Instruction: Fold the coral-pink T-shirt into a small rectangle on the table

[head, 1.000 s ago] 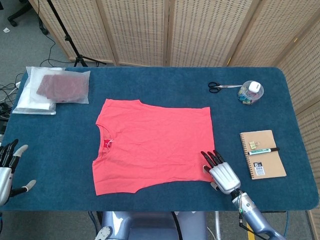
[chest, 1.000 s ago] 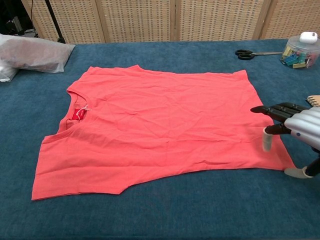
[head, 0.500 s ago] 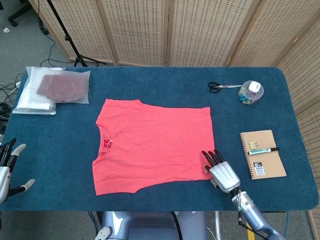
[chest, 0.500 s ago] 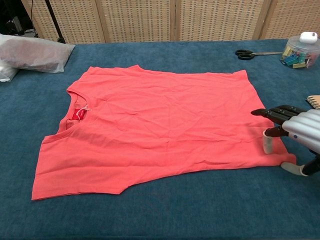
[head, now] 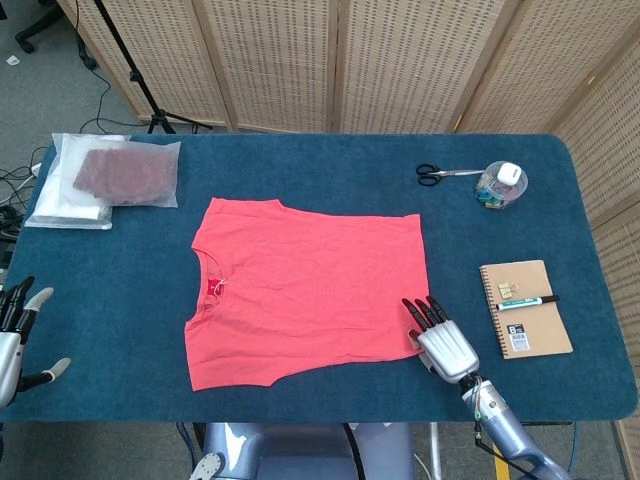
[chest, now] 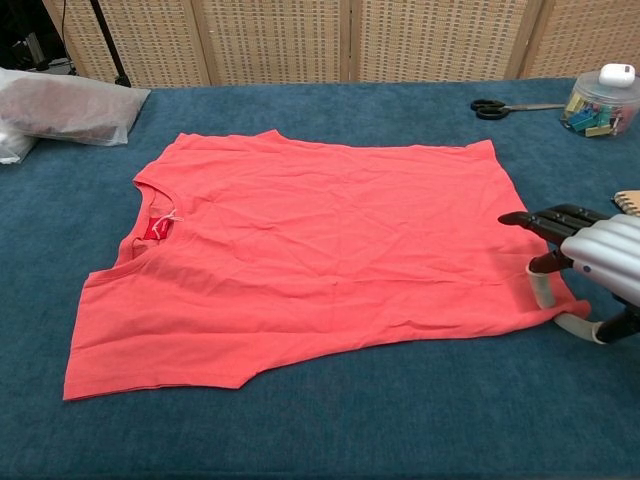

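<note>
Coral-pink on deep blue

The T-shirt [head: 305,290] is plain coral-pink with a red neck label, lying on a dark teal-blue table [head: 300,165]; the right hand [head: 445,345] is silver with black fingers [chest: 535,220]; the notebook [head: 524,308] is tan.

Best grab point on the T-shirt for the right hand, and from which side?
Take the T-shirt at its near hem corner, coming from the table's right edge. The shirt lies flat, so only edges offer a lip, and the right hand sits at that corner, thumb under the hem.
</note>
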Robot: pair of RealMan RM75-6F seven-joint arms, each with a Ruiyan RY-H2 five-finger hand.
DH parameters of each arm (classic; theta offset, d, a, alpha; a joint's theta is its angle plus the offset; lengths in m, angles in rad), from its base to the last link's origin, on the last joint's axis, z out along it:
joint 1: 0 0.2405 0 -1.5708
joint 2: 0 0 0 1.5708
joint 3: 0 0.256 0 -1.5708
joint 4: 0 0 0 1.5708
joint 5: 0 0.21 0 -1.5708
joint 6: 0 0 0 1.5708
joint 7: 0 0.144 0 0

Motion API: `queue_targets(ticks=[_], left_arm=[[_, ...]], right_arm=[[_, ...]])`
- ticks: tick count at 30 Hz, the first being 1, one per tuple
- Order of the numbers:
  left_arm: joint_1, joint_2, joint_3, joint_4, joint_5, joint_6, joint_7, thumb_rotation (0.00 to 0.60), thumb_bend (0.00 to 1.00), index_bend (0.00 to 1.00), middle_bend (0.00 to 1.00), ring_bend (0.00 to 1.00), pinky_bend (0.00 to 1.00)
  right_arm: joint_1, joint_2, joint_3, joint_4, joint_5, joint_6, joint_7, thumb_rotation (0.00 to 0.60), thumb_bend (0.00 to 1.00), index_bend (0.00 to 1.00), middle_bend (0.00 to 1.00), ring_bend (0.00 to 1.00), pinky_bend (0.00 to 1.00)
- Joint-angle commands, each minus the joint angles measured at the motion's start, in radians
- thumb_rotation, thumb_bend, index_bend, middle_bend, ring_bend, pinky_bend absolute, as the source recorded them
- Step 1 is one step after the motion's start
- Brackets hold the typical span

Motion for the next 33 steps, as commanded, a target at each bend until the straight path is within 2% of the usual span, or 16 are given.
queue_targets(ticks=[1, 9, 13, 18, 24, 33], left_arm=[[-0.006, -0.009, 0.009, 0.022, 0.041, 0.005, -0.009, 0.6, 0.0, 0.0, 0.0, 0.0, 0.0], [-0.029, -0.061, 0.043, 0.133, 0.159, 0.012, -0.053, 0.6, 0.0, 0.0, 0.0, 0.0, 0.0], [-0.057, -0.095, 0.072, 0.213, 0.209, -0.028, -0.089, 0.6, 0.0, 0.09, 0.0, 0.0, 0.0], [-0.098, -0.157, 0.082, 0.302, 0.247, -0.07, -0.111, 0.6, 0.0, 0.18, 0.0, 0.0, 0.0], [-0.144, -0.231, 0.103, 0.358, 0.263, -0.155, -0.091, 0.6, 0.02, 0.24, 0.0, 0.0, 0.0], [-0.21, -0.368, 0.139, 0.476, 0.331, -0.243, -0.012, 0.6, 0.06, 0.27, 0.0, 0.0, 0.0]], right_arm=[[0.003, -0.011, -0.004, 0.02, -0.012, 0.015, 0.024, 0.6, 0.41, 0.56, 0.0, 0.0, 0.0], [0.005, -0.016, -0.012, 0.037, -0.029, 0.041, 0.049, 0.6, 0.43, 0.56, 0.0, 0.0, 0.0], [0.006, -0.016, -0.014, 0.036, -0.032, 0.049, 0.054, 0.6, 0.44, 0.56, 0.0, 0.0, 0.0], [0.007, -0.016, -0.016, 0.035, -0.033, 0.055, 0.053, 0.6, 0.44, 0.57, 0.0, 0.0, 0.0], [0.009, -0.016, -0.017, 0.035, -0.03, 0.055, 0.057, 0.6, 0.44, 0.57, 0.0, 0.0, 0.0], [0.012, -0.012, -0.018, 0.028, -0.025, 0.054, 0.058, 0.6, 0.45, 0.57, 0.0, 0.0, 0.0]])
